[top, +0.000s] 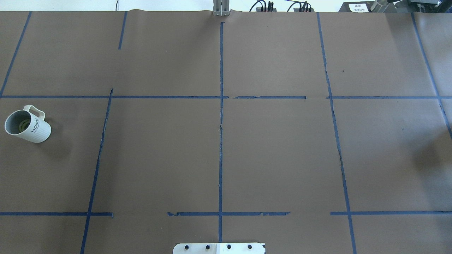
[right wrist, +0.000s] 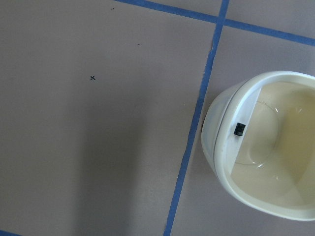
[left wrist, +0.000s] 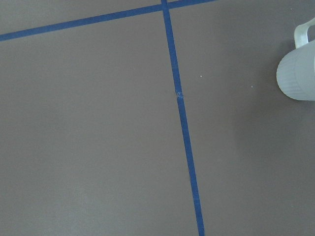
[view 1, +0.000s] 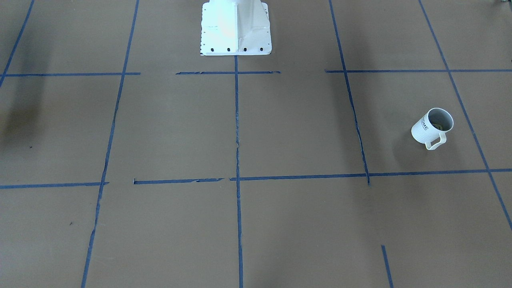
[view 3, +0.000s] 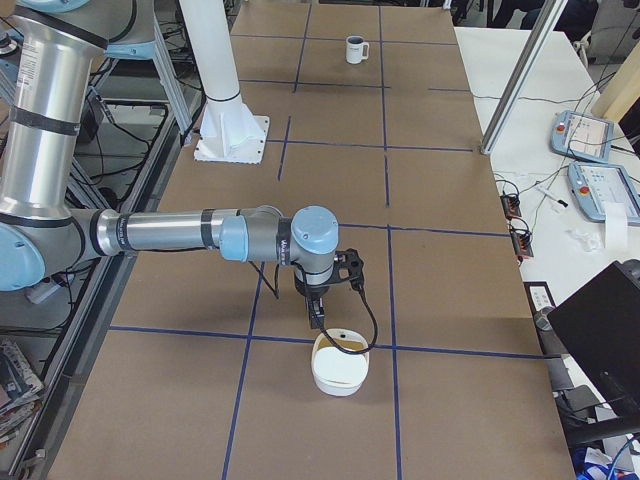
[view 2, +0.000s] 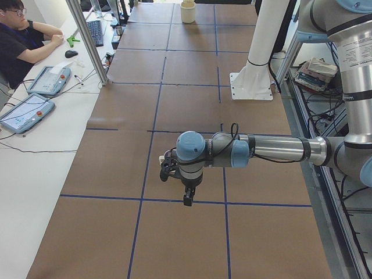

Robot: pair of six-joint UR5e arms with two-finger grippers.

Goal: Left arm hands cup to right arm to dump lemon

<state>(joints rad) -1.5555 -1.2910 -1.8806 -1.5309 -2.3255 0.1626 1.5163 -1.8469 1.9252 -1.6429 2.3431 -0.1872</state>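
The white "HOME" cup stands upright at the table's left end, handle facing away from the robot. It also shows in the front view, the right side view and at the right edge of the left wrist view. The yellow-green lemon lies inside it. The left gripper hangs pointing down above the table near the cup. The right gripper hangs pointing down beside a cream bowl. Both show only in side views, so I cannot tell whether they are open or shut.
The cream bowl sits at the table's right end beside a blue tape line. The robot's white pedestal stands at the table's robot-side edge. An operator sits at a side desk with teach pendants.
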